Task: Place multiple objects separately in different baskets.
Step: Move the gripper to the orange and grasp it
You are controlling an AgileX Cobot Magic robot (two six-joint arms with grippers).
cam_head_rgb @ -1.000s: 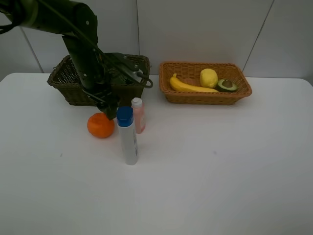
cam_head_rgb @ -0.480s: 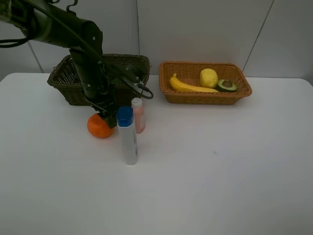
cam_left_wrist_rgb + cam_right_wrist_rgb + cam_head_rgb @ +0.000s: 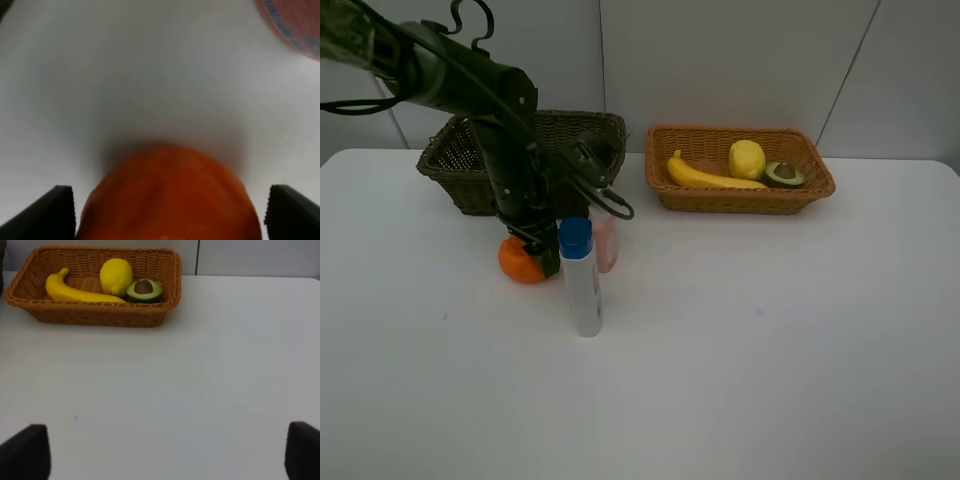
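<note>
The orange (image 3: 518,263) lies on the white table in front of the dark olive-brown basket (image 3: 450,160). My left gripper (image 3: 536,252) has come down over it. In the left wrist view the gripper (image 3: 167,216) is open, with the orange (image 3: 167,195) between its fingertips (image 3: 55,210). The white blue-capped bottle (image 3: 582,280) and the small pink bottle (image 3: 606,240) stand just to the right. The orange-tan basket (image 3: 740,197) holds the banana (image 3: 705,178), lemon (image 3: 747,158) and halved avocado (image 3: 784,173). My right gripper (image 3: 162,455) is open and empty above bare table. The green bottle and the mauve cup are out of view.
The left arm hides much of the dark basket's front wall and part of the pink bottle. In the right wrist view the orange-tan basket (image 3: 95,314) stands far off. A tiled wall runs close behind both baskets.
My left arm has lowered, bringing the open gripper down around the orange. The bottles, the baskets and the fruit have not moved.
</note>
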